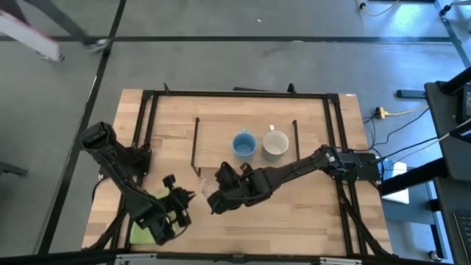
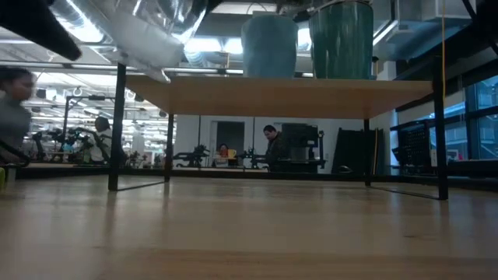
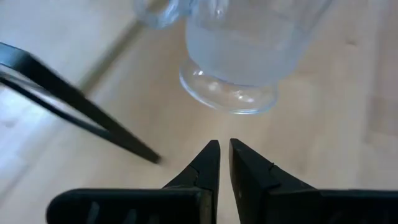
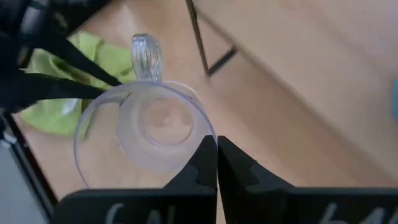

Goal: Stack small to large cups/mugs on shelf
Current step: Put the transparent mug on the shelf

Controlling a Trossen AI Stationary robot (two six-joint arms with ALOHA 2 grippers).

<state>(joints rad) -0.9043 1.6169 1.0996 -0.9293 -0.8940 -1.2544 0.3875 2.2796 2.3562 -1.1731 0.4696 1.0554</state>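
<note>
A small clear glass cup (image 4: pixel 149 134) with a handle (image 4: pixel 146 53) hangs in the air near the table's front, over bare wood, with my right gripper (image 4: pixel 216 149) shut on it. In the low view the glass cup (image 2: pixel 152 31) is well above the tabletop. My left gripper (image 3: pixel 224 149) is shut and holds nothing. It stands just left of the cup, pointing at the cup's base (image 3: pixel 227 93). A light-blue mug (image 1: pixel 243 145) and a cream-white mug (image 1: pixel 275 143) stand upright side by side on the shelf (image 1: pixel 221 140). My right gripper pinches the glass cup's rim (image 4: pixel 202 134) between its two fingers, about a quarter of the way round from the handle. The fingers slant down from the table's right. The cup is lifted clear of the table and tilted.
A green cloth (image 1: pixel 143 230) lies at the table's near left corner, under my left arm. The shelf's black wire legs (image 1: pixel 196 147) stand just beyond the cup. A black frame (image 1: pixel 235 94) runs round the table. People show in the room behind.
</note>
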